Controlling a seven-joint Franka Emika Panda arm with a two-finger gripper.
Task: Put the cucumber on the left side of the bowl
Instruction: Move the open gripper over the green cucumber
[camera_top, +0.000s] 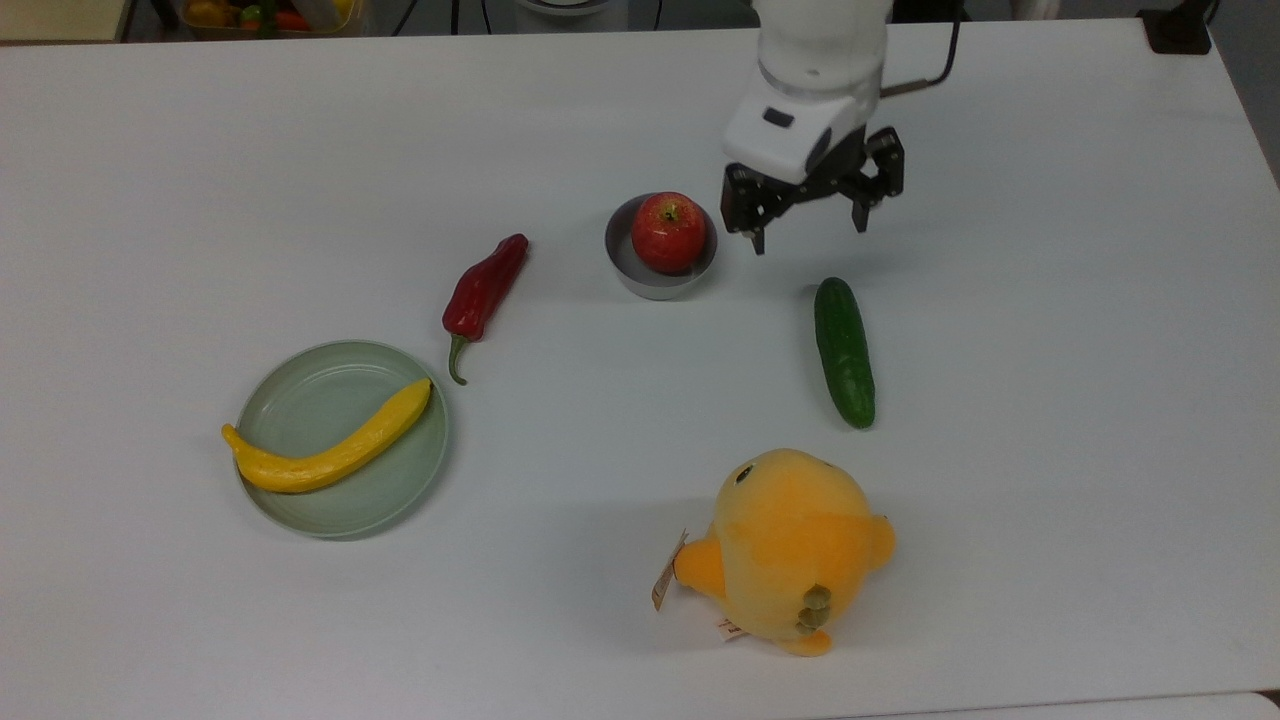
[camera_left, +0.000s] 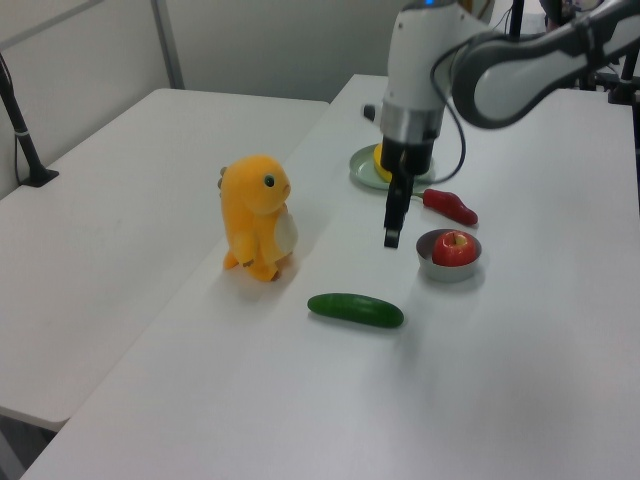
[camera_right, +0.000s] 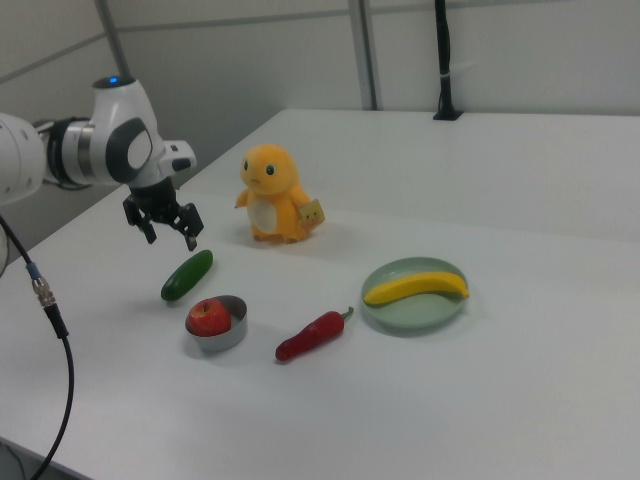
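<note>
So the end effector (camera_top: 808, 228) hangs above the worktop (camera_top: 1050, 300) with its two fingers spread wide and nothing between them. In the top view it sits at about twelve o'clock from the cucumber (camera_top: 844, 351), near that end of it, and at roughly three o'clock from the bowl (camera_top: 659, 273).

The cucumber lies flat on the worktop, its long axis running twelve to six in the top view, well apart from the bowl at about four o'clock from it. The bowl already has an apple (camera_top: 668, 232) in it. A chili pepper (camera_top: 484, 290) lies at about nine o'clock from the bowl in the top view, and beyond that a plate (camera_top: 300, 400) carries a banana (camera_top: 330, 451). A stuffed toy (camera_top: 786, 548) stands at six o'clock from the cucumber, fairly near its lower end.

What worries me is the grip. A smooth, round cucumber may roll or squirt out if the fingers close near an end rather than across the middle. Coming down off-centre could also just nudge it away.

Then the carry: the path runs past the bowl, and a low pass might clip the rim or the apple. The landing spot looks tight too, so a careless drop could knock the chili pepper.
</note>
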